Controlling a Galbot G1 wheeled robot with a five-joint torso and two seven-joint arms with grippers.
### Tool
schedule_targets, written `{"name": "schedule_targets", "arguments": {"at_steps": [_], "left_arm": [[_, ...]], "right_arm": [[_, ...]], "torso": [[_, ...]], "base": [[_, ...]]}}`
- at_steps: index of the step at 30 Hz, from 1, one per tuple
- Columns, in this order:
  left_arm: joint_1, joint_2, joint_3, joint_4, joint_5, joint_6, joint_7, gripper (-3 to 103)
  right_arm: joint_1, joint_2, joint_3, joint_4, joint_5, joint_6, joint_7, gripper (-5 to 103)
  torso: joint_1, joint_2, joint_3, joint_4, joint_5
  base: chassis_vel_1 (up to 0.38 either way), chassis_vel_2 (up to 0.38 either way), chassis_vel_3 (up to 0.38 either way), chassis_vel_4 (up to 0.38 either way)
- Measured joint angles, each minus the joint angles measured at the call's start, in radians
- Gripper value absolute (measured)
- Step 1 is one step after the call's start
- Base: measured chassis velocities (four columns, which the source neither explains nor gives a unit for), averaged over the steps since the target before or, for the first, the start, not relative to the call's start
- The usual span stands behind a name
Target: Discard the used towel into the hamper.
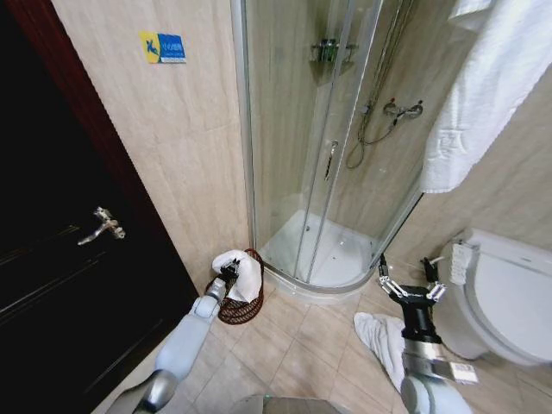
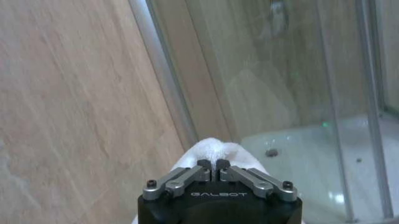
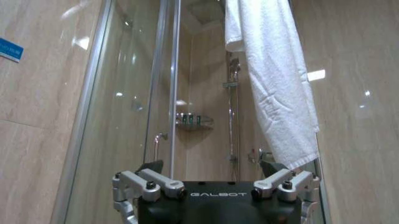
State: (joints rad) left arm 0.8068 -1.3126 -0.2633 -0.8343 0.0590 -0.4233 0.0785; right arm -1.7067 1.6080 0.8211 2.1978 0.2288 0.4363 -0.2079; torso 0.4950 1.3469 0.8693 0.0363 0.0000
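The robot's left arm reaches forward and down from the near left of the floor, its grey forearm slanting toward the foot of the beige tiled wall. At its end the left pincer (image 1: 229, 270) has its fingers pressed together on a crumpled white terry towel (image 1: 242, 273); in the left wrist view the two metal fingertips (image 2: 204, 164) meet on a bunched white fold of that cloth (image 2: 212, 148).

The right arm stands nearly upright at the near right, wrist turned up, and the right pincer (image 1: 411, 275) holds its fingers spread wide apart, gripping nothing. Under it a second white towel (image 1: 379, 338) lies rumpled on the tan floor tiles, close to the base of the white toilet (image 1: 509, 293).

The towel in the left pincer sits bundled on top of the small round dark reddish-brown open-weave wire hamper (image 1: 240, 306), draped over its rim and covering most of the opening. The hamper stands on the floor against the wall, in the corner between the dark wooden door (image 1: 60, 259) and the curved glass shower cabin (image 1: 319, 155).

Farther back, a long white towel (image 1: 483, 86) hangs high on the right wall beside the shower; the right wrist view shows the same hanging towel (image 3: 274, 88) above that open pincer (image 3: 215, 186).
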Motion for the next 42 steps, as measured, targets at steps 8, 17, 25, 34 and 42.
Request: {"name": "schedule_targets", "arguments": {"at_steps": [8, 17, 25, 34, 42], "left_arm": [[-0.093, -0.056, -0.016, 0.196, 0.11, -0.062, -0.011, 3], [-0.153, -0.12, -0.052, 0.371, 0.208, -0.087, -0.033, 3], [-0.16, -0.134, -0.07, 0.379, 0.267, -0.014, -0.119, 3], [-0.159, -0.115, -0.089, 0.363, 0.301, 0.007, -0.158, 3], [-0.149, -0.112, -0.089, 0.361, 0.299, -0.002, -0.139, 3]], "right_arm": [[-0.003, 0.001, 0.006, 0.001, 0.003, 0.002, -0.002, 100], [0.011, 0.001, 0.002, -0.002, -0.004, -0.015, -0.002, 100], [0.005, 0.0, 0.006, 0.002, -0.002, -0.009, 0.002, 100], [0.005, 0.0, 0.002, 0.028, 0.001, -0.022, -0.026, 100], [0.005, 0.0, 0.001, 0.043, 0.01, -0.019, -0.061, 100]], "torso": [[0.0, 0.0, 0.0, -0.0002, 0.0002], [0.0, 0.0, 0.0, 0.0001, 0.0002], [0.0, 0.0, 0.0, -0.0002, 0.0001], [0.0, 0.0, 0.0, 0.0, 0.0001], [0.0, 0.0, 0.0, 0.0, 0.0]], "base": [[0.0, 0.0, 0.0, 0.0], [0.0, 0.0, 0.0, 0.0], [0.0, 0.0, 0.0, 0.0], [0.0, 0.0, 0.0, 0.0], [-0.005, 0.006, 0.003, -0.009]]}}
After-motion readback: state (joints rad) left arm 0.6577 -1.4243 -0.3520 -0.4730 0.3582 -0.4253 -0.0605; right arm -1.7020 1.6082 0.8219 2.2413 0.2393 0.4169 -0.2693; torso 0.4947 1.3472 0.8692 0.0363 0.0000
